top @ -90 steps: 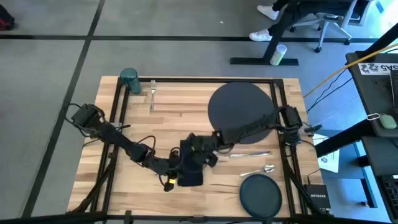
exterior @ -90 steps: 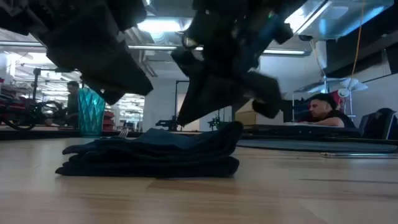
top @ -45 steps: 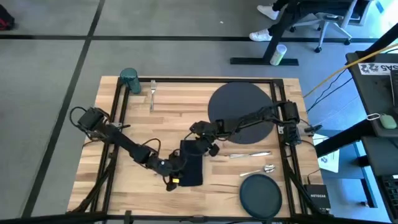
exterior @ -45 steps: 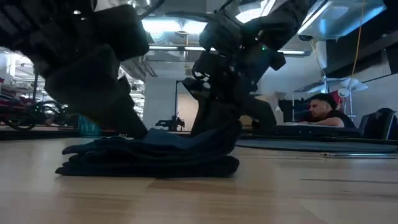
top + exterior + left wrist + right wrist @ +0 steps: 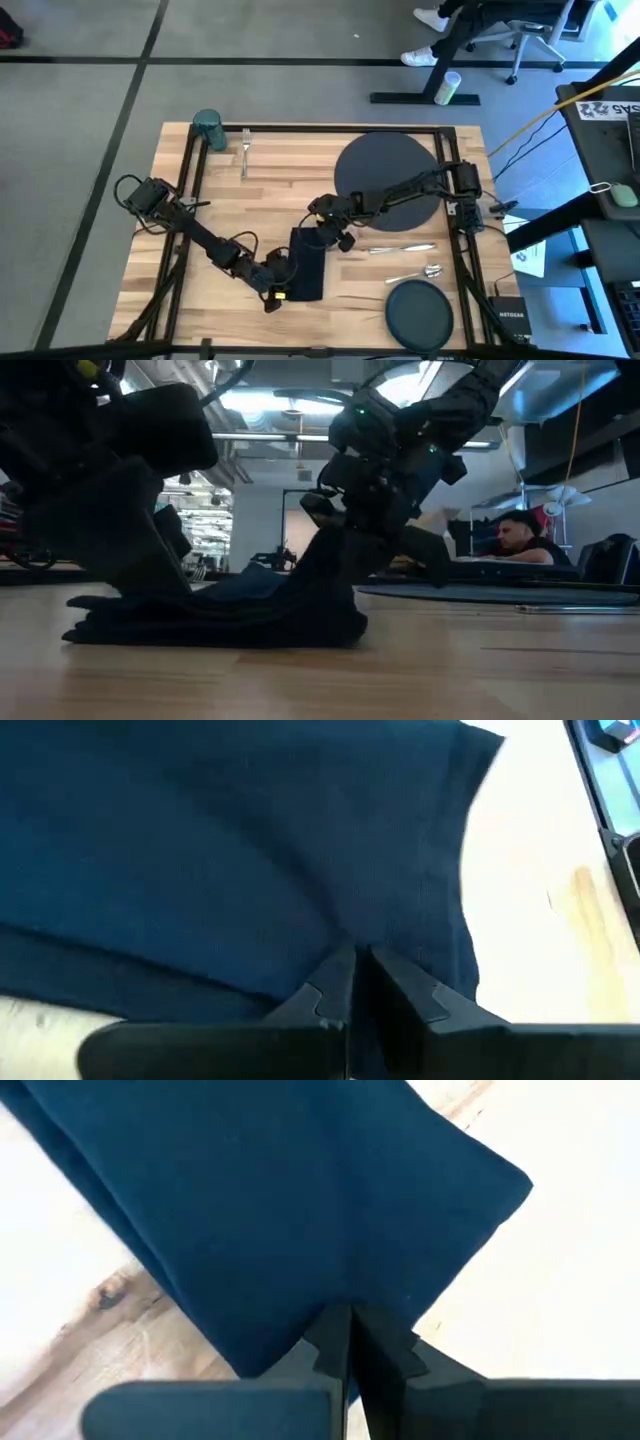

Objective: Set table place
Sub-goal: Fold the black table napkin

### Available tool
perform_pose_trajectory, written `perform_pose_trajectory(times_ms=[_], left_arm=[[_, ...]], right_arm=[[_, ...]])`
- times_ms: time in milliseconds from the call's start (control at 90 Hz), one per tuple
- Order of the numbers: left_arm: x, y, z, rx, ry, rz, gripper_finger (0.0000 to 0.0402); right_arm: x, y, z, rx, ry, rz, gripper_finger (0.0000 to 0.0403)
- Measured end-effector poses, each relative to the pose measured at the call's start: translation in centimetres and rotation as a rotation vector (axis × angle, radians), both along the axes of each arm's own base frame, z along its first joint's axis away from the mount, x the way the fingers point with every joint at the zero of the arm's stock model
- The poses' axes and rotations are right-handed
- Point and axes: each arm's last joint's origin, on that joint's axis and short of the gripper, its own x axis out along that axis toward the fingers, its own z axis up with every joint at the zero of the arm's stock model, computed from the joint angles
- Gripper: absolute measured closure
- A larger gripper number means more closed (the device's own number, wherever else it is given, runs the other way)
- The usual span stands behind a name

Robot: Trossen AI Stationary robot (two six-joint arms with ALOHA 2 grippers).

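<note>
Straightening the napkin point(image 5: 306, 264): left tool point(image 5: 352, 982) and right tool point(image 5: 343, 1342) each clamped on its cloth; next, lay it flat on the table point(image 5: 270, 190)

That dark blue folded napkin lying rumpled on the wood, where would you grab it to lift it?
By an edge or corner, coming down from above. The napkin lies rumpled on the table, and its thin borders can be pinched. Both grippers do this: the left gripper and right gripper have jaws shut on opposite ends.
</note>
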Motion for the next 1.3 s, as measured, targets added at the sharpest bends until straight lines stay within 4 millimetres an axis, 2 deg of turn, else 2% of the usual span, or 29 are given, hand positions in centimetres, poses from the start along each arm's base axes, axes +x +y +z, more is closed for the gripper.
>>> perform_pose_trajectory(times_ms=[111, 222, 411, 533, 944, 1300], left_arm=[[0.7, 0.8, 1.7, 0.002, -0.086, 0.000, 0.0387], [1.3, 1.9, 2.3, 0.040, -0.114, 0.013, 0.0387], [2.8, 3.1, 3.6, 0.020, -0.268, -0.013, 0.0387], [3.1, 3.4, 2.9, 0.018, -0.245, -0.029, 0.0387], [5.6, 2.1, 0.4, 0.028, -0.197, -0.075, 0.0387], [5.8, 1.7, -2.1, 0.008, -0.138, -0.059, 0.0387]], right_arm=[[0.0, 0.0, 0.0, -0.001, -0.002, -0.001, 0.0403], [0.0, 0.0, 0.0, -0.001, -0.002, -0.001, 0.0403], [0.0, 0.0, 0.0, -0.001, -0.004, -0.001, 0.0403], [0.0, 0.0, 0.0, -0.001, -0.004, -0.001, 0.0403], [0.1, 0.0, 0.0, -0.001, -0.008, 0.000, 0.0403], [0.0, 0.0, -0.1, -0.001, 0.004, 0.001, 0.0403]])
